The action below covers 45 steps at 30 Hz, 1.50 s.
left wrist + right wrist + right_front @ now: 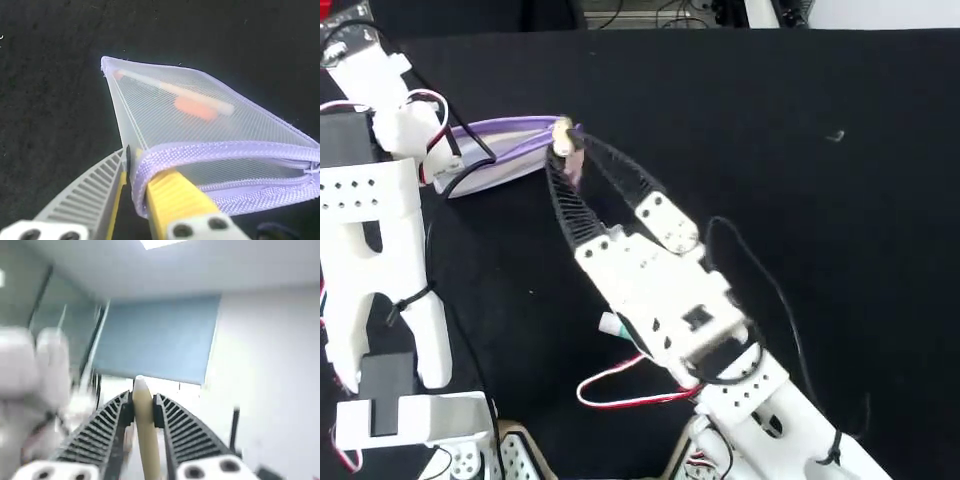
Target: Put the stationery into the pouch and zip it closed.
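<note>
Two items are inside the pouch (200,120): a white pen (175,90) and an orange piece (195,107), both seen through the mesh in the left wrist view. We cannot identify the orange piece more closely.

The pouch is held above the black table (770,120) in the upper left of the high view (510,140). The left gripper (135,165) pinches the pouch wall at its mouth, with the yellow finger inside the opening and the grey finger outside. The purple zipper (225,150) is unzipped at that end.

The right gripper (563,150) reaches from the lower right of the high view toward the centre-left. Its fingers are pressed onto a cream stick (145,440). In the right wrist view the stick stands between the two ribbed fingers of this gripper (142,396) and projects past their tips. In the high view the stick's tip (561,130) sits at the right end of the pouch. It has not entered the mouth.

We judge the loading step to be nearly complete, with two items left to insert. Closing the zipper is not yet done.
</note>
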Available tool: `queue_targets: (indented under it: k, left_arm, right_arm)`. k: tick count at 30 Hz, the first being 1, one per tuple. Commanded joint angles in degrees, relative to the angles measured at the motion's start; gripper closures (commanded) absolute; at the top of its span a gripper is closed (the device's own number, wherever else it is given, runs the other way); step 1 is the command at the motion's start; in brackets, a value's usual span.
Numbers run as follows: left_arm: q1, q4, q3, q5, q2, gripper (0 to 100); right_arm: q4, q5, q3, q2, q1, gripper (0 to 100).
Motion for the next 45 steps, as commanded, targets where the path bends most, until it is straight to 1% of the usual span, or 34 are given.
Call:
queue_targets:
  k: [1,6,8,11,14,18,22,25,30,34,38,40,42,45]
  left_arm:
    - [0.66,0.26,0.04,0.26,-1.41,97]
    - [0.75,0.26,0.04,0.26,-1.41,97]
    - [0.75,0.26,0.04,0.26,-1.49,97]
    - [0.75,0.26,0.04,0.35,-1.49,97]
    - [0.75,0.26,0.04,0.35,-1.49,97]
    - [0.75,0.26,0.04,0.44,-1.49,97]
    - [0.75,0.26,0.04,0.44,-1.49,97]
    - [0.66,0.26,-0.04,0.44,-1.49,97]
    - [0.31,0.26,-0.13,0.44,-1.49,97]
    - [0.22,0.26,0.04,0.44,-1.49,97]
    - [0.22,0.26,0.04,0.44,-1.14,97]
    - [0.22,0.26,0.04,0.44,-1.05,97]
    - [0.31,0.26,0.04,0.44,-1.05,97]
    - [0.48,0.26,0.04,0.44,-1.05,97]
  right_arm:
    - [-5.71,-4.13,-1.19,-1.98,0.7,98.8]
    - [-5.71,-4.13,-3.12,-1.54,0.44,98.8]
    - [-6.07,-4.92,-3.74,0.75,0.35,98.8]
    - [-6.15,-8.97,-6.64,7.43,0.7,98.8]
    - [-8.79,-10.55,-9.8,15.43,1.05,98.8]
    - [-16.97,-10.55,-13.23,26.68,0.7,98.8]
    - [-21.63,-10.29,-16.04,37.32,0.97,98.8]
    - [-23.3,-10.2,-18.07,43.12,0.97,98.8]
    - [-22.86,-10.2,-20.18,48.66,0.7,98.8]
    - [-24.7,-10.2,-20.26,47.69,1.05,98.8]
    - [-25.23,-10.29,-18.68,41.01,3.25,98.8]
    - [-25.23,-10.29,-16.31,36.44,3.25,98.8]
    - [-25.23,-10.46,-13.58,31.52,1.93,98.8]
    - [-24.0,-10.29,-9.71,24.4,-2.46,98.8]
